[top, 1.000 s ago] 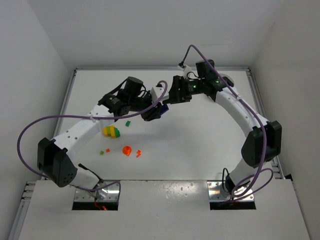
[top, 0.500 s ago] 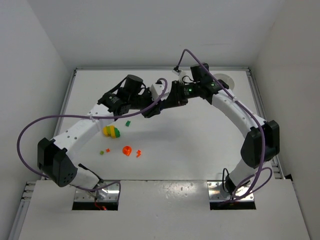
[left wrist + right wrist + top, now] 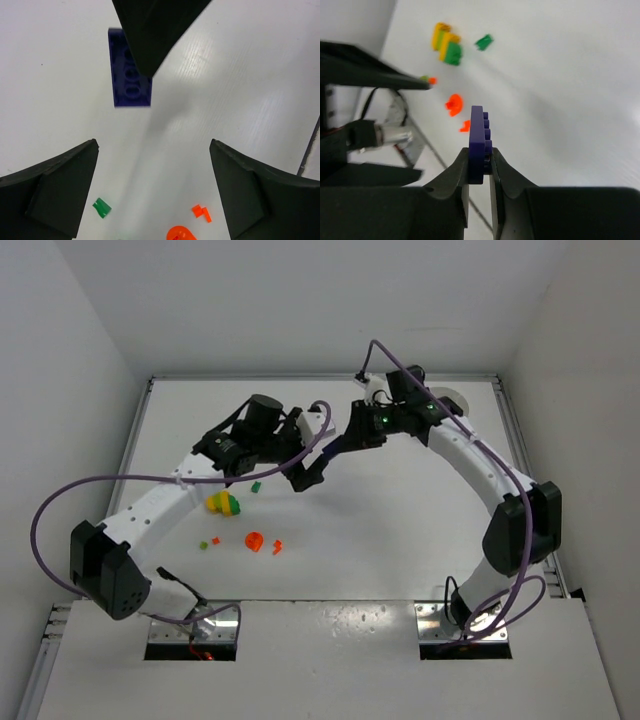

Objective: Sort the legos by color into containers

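Observation:
My right gripper (image 3: 480, 156) is shut on a dark blue lego (image 3: 479, 142), held on edge above the table; from above this gripper (image 3: 334, 447) hangs mid-table. The left wrist view shows the same blue lego (image 3: 129, 70) pinched by the right arm's fingers (image 3: 155, 30). My left gripper (image 3: 153, 145) stands wide open just below it with nothing between its fingers, close beside the right one (image 3: 310, 464). Loose legos lie on the table: a yellow-green cluster (image 3: 224, 503), a green bit (image 3: 256, 486), an orange round piece (image 3: 254, 540) and an orange bit (image 3: 277, 546). The containers' white dish (image 3: 455, 400) shows partly behind the right arm.
Two tiny green and orange bits (image 3: 207, 542) lie left of the orange pieces. White walls close the table on three sides. Purple cables loop over both arms. The table's raised edge (image 3: 309, 150) runs at the right of the left wrist view.
The right gripper shut on the dark blue lego that the left gripper held. The left gripper then opened and let it go, drawing back slightly.

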Controlling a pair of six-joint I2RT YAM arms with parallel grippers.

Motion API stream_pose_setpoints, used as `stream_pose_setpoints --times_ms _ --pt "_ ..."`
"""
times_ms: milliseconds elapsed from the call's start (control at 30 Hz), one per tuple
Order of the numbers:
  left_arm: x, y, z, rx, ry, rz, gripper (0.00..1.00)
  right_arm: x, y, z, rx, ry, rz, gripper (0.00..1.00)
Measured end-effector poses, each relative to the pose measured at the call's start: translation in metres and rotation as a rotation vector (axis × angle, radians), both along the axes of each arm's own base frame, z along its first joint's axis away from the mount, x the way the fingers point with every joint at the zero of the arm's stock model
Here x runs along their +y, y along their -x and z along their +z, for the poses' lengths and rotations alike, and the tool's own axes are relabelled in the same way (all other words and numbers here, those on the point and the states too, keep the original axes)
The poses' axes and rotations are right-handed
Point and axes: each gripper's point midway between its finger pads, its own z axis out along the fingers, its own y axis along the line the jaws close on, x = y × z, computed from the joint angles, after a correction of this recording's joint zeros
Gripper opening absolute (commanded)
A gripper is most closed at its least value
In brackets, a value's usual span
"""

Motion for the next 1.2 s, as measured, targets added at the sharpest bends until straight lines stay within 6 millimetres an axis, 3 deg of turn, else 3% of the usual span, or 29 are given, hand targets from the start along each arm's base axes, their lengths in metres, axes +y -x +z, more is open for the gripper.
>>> stream_pose_setpoints --times_ms 133,233,333,433,533,600,700,1033,1200 --pt "0.007 0.003 0.007 0.016 0.036 0.026 1.00 -0.029 -0.020 -0.005 -0.071 0.118 -0.096 0.00" --pt "0.017 -0.001 0.018 0.017 0.068 0.077 1.00 -0.066 -0.040 -0.005 -0.143 0.228 -0.212 0.00" --pt "0.027 -0.006 0.023 0.011 0.076 0.134 1.00 -0.117 -0.063 -0.003 -0.197 0.324 -0.349 0.00" --pt "0.035 -0.013 0.023 0.004 0.069 0.178 1.00 -0.180 -0.081 -0.010 -0.199 0.409 -0.493 0.00" --pt "0.042 -0.016 0.019 0.006 0.063 0.207 1.00 -0.237 -0.089 -0.022 -0.159 0.473 -0.615 0.00" --pt "0.046 -0.016 0.015 0.010 0.061 0.222 1.00 -0.262 -0.091 -0.030 -0.132 0.494 -0.670 0.00" --pt "0.052 -0.015 0.008 0.015 0.053 0.238 1.00 -0.277 -0.093 -0.040 -0.106 0.508 -0.702 0.00" --pt "0.066 -0.015 -0.001 -0.011 0.047 0.285 1.00 -0.283 -0.131 -0.077 -0.021 0.523 -0.716 0.00" --pt "0.070 -0.018 -0.003 -0.022 0.044 0.305 1.00 -0.289 -0.141 -0.079 -0.023 0.537 -0.739 0.00"
